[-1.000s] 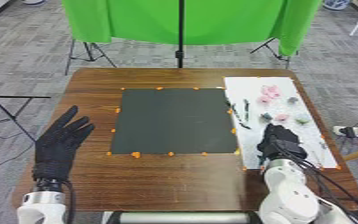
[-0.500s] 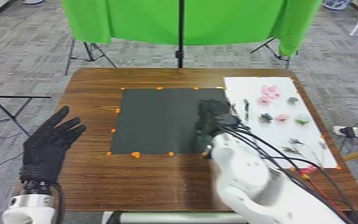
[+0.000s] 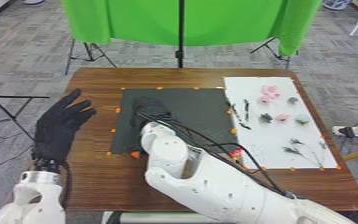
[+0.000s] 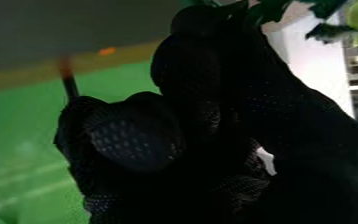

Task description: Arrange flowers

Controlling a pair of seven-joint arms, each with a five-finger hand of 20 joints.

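Note:
In the head view my right hand (image 3: 151, 107) is over the upper left part of the dark square mat (image 3: 184, 137). The right wrist view has the glove of my right hand (image 4: 202, 75) with curled fingers, pinching a sprig whose green leaves (image 4: 330, 31) stick out beside the fingertips. Over the table's left edge, my left hand (image 3: 58, 125) is held open with its fingers extended. Pink flowers (image 3: 270, 91), a dark green rosette (image 3: 266, 118), a pale green one (image 3: 302, 119) and thin stems (image 3: 295, 150) lie on the white sheet (image 3: 246, 85).
Orange markers (image 3: 159, 88) run around the mat and sheet. My right forearm and its cables cross the table from the lower right. A green cloth (image 3: 131, 22) on a stand hangs beyond the table (image 3: 95, 185).
My right hand has swung left from the white sheet, across the mat to its upper left part. The thin stems it covered are now visible. The left hand has shifted slightly.

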